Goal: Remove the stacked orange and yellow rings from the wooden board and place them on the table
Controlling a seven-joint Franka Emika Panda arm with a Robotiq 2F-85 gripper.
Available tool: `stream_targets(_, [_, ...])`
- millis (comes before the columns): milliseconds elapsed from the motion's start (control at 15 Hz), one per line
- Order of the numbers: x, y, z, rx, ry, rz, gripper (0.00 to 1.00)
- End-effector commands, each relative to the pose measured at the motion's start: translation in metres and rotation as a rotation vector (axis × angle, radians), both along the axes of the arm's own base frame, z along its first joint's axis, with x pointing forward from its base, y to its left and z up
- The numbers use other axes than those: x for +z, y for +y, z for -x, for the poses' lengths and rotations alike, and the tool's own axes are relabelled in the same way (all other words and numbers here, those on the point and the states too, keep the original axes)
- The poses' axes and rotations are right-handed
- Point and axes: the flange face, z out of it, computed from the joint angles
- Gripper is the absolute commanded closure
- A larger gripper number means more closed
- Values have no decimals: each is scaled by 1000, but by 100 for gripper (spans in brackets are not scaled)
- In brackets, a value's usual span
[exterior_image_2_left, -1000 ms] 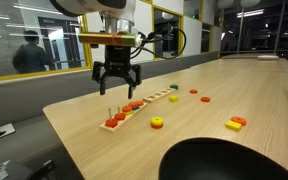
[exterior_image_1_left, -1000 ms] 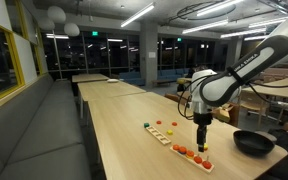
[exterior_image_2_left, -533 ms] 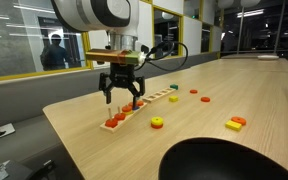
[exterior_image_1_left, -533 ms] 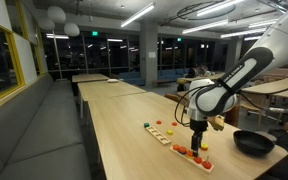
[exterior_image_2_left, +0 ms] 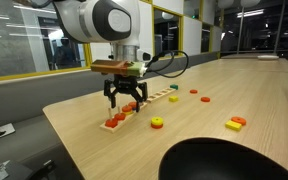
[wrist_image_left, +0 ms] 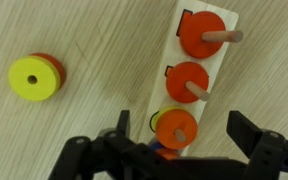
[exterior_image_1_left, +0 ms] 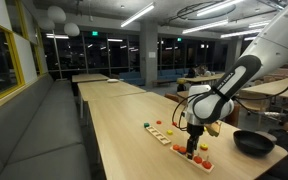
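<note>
A long wooden board [wrist_image_left: 224,25] carries pegs with orange rings [wrist_image_left: 203,33]. The stacked orange and yellow rings [wrist_image_left: 176,130] sit on the peg nearest my gripper, with the yellow edge showing under the orange. My gripper [wrist_image_left: 184,138] is open and low over this stack, one finger on each side, not touching it. In both exterior views the gripper [exterior_image_1_left: 192,147] [exterior_image_2_left: 124,103] hangs just above the middle of the board [exterior_image_1_left: 166,136] [exterior_image_2_left: 154,98].
A yellow ring on an orange one [wrist_image_left: 36,77] lies on the table beside the board [exterior_image_2_left: 157,122]. Loose pieces [exterior_image_2_left: 235,123] and small discs [exterior_image_2_left: 198,96] lie further off. A black bowl [exterior_image_2_left: 229,160] [exterior_image_1_left: 252,142] stands near the table edge.
My gripper has come down from well above the board to just over the rings at its middle, still open.
</note>
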Motion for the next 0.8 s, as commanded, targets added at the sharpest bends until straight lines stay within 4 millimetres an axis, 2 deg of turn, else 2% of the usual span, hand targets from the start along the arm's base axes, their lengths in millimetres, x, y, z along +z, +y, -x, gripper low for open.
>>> stream_targets(0, [-2, 1, -8, -21, -40, -8, 0])
stream_targets(467, [-2, 0, -13, -24, -72, -5, 0])
stream_targets(533, [-1, 0, -13, -23, -77, -5, 8])
stream_targets(600, [-1, 0, -14, -23, -79, -5, 26])
stream_targets(733, [0, 0, -14, -22, -84, -6, 42])
